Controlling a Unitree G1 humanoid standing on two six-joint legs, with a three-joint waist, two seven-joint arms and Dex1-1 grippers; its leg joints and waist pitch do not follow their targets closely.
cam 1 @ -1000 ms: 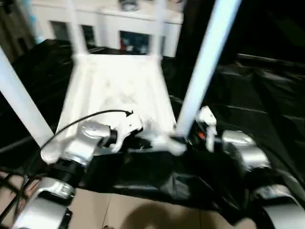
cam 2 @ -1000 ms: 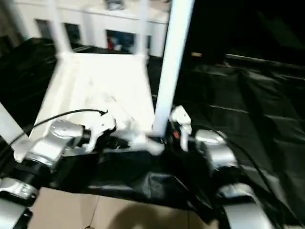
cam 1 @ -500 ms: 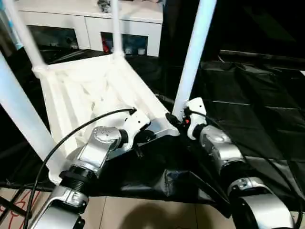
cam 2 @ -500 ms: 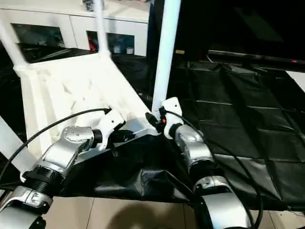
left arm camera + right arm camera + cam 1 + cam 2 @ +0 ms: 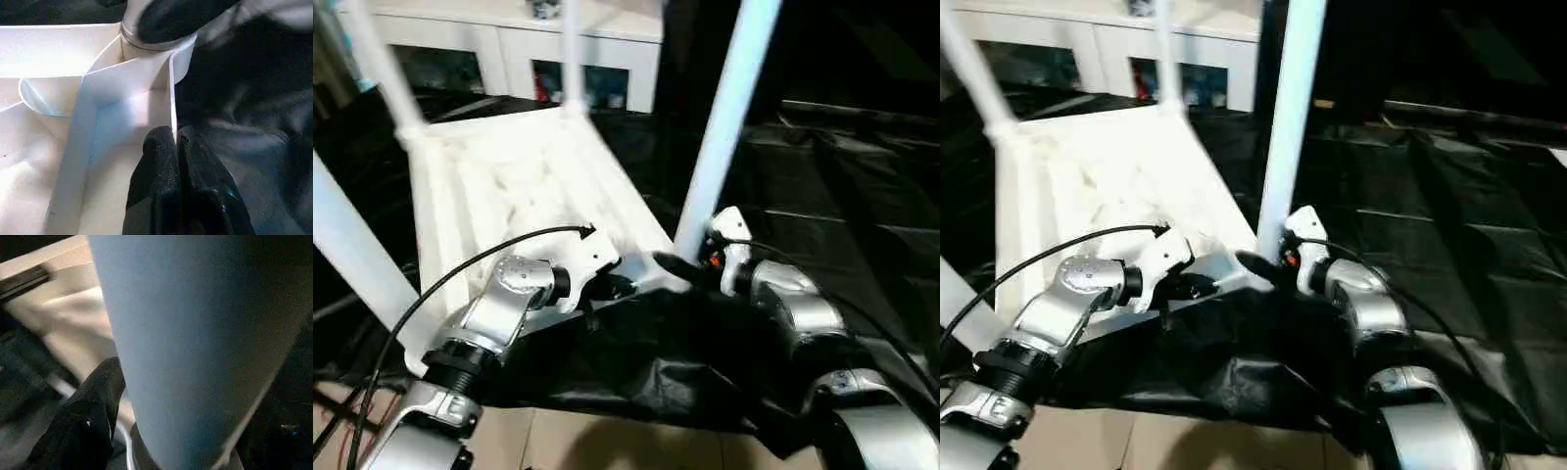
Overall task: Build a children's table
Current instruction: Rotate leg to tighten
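The children's table point(image 5: 509, 186) lies upside down on black sheeting, its ribbed underside up and its white legs rising. The near right leg point(image 5: 724, 117) stands in its corner socket point(image 5: 146, 54). My left gripper point(image 5: 617, 286) is shut on the thin rim wall point(image 5: 172, 98) just beside that corner, fingers point(image 5: 156, 161) pinching it from both sides. My right gripper point(image 5: 683, 266) is shut around the base of the near right leg point(image 5: 195, 347). One black finger point(image 5: 93, 416) lies against the leg's side, and the other is hidden behind the leg.
The near left leg point(image 5: 352, 245) and two far legs point(image 5: 386, 69) stand upright. A white cabinet point(image 5: 509, 54) with glass-fronted compartments runs along the back. Crumpled black sheeting point(image 5: 842, 196) covers the ground to the right. Tan floor point(image 5: 558, 441) shows nearest me. A black cable point(image 5: 460, 274) arcs over my left forearm.
The head camera has shifted and tilted, so the whole picture has moved. Both grippers stay at the table's near right corner with the same holds.
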